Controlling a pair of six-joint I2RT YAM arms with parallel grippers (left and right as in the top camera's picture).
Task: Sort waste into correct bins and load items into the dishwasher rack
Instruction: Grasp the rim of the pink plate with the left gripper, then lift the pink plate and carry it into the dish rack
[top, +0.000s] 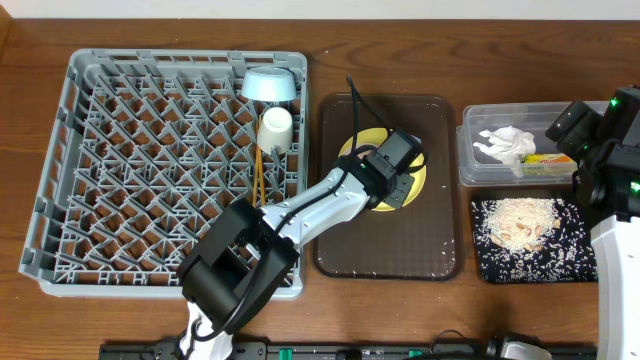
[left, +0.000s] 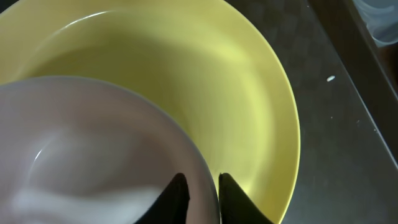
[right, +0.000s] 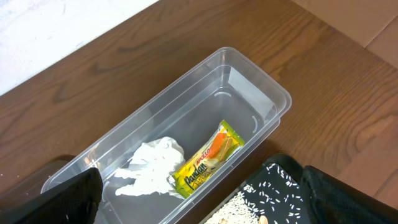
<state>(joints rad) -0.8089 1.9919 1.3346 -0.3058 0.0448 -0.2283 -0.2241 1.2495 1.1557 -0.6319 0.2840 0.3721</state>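
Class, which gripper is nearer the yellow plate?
Left. The left gripper is over the yellow plate, pinching the rim of the dusky pink bowl on it; the right gripper hangs open over the clear tub, well away.

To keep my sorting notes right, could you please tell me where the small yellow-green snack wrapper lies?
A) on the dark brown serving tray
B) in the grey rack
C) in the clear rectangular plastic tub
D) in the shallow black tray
C: the small yellow-green snack wrapper lies inside the clear rectangular plastic tub, beside the crumpled white paper napkin.
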